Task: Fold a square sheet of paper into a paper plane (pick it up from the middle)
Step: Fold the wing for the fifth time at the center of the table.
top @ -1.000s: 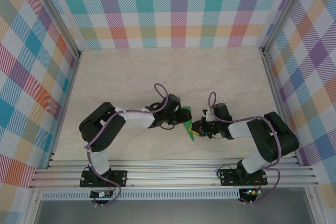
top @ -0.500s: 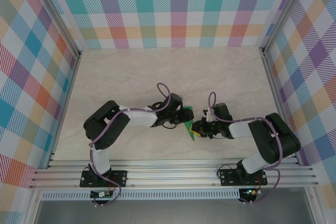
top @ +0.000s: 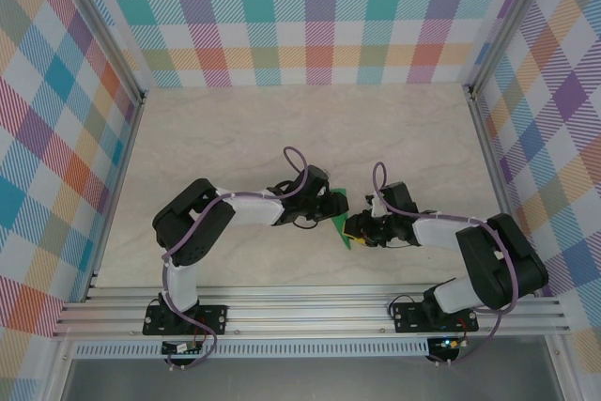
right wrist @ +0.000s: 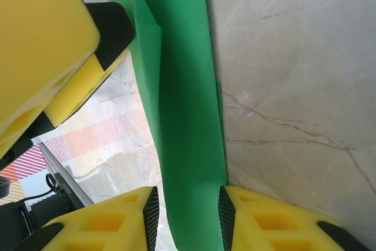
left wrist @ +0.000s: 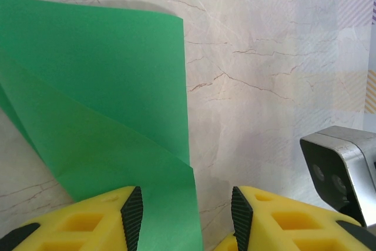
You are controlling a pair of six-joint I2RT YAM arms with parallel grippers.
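The right gripper, shut a moment ago, now has jaws part open like the left gripper, the square sheet of paper loose between both pairs, so crease it slowly.

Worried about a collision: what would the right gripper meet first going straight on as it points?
The green paper between its jaws; just beyond, probably the left gripper, though depth is unclear.

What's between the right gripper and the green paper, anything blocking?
Nothing visible. The green paper runs straight through the open right gripper, between its two pads, and also sits between the fingers of the left gripper. Beside the paper there is just table.
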